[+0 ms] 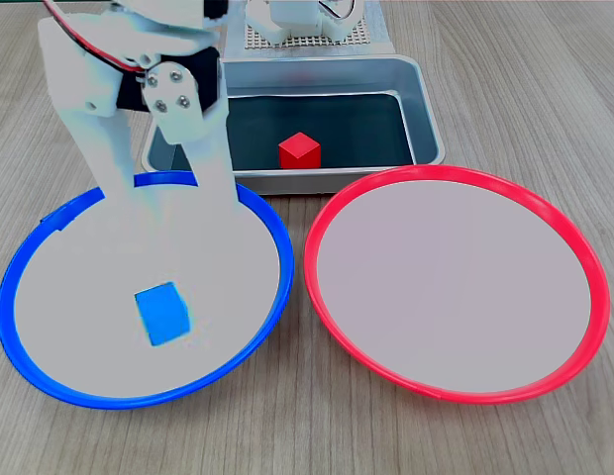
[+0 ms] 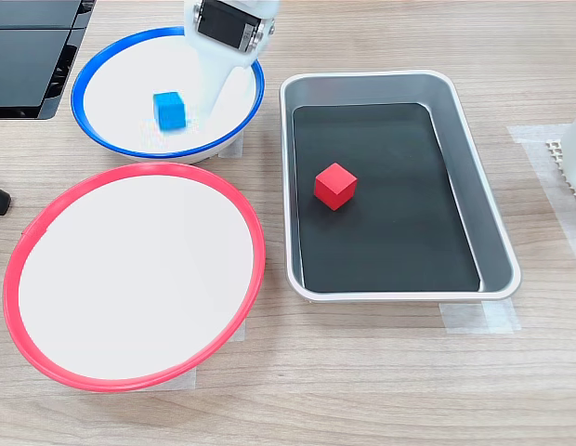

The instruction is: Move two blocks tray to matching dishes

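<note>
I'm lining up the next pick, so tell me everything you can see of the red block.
The red block is a small plain cube, bright red, matte, plastic-looking, with clean edges. It sits flat on the dark bottom of the tray, turned so a corner faces the camera in both fixed views. It stands apart from the tray walls. Nothing else touches it, and it looks undamaged.

A pale wood-grain tabletop (image 2: 381, 372) is seen; black flat panels (image 2: 28, 56) lie at its upper-left corner.
</note>
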Robot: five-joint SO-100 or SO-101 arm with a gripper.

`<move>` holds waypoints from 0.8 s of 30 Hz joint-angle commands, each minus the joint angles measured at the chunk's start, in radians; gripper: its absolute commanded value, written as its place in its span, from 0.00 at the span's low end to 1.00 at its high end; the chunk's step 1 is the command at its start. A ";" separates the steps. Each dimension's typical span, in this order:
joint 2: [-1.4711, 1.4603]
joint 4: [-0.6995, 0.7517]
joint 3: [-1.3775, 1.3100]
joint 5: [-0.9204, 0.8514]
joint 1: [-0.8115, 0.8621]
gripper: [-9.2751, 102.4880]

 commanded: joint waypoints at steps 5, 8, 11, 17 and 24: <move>0.278 0.437 0.021 -0.046 -0.083 0.08; 0.402 0.637 0.112 -0.149 -0.124 0.08; 0.462 0.595 0.265 -0.221 -0.163 0.11; 0.370 0.407 0.316 -0.350 -0.193 0.23; 0.275 0.365 0.302 -0.512 -0.164 0.25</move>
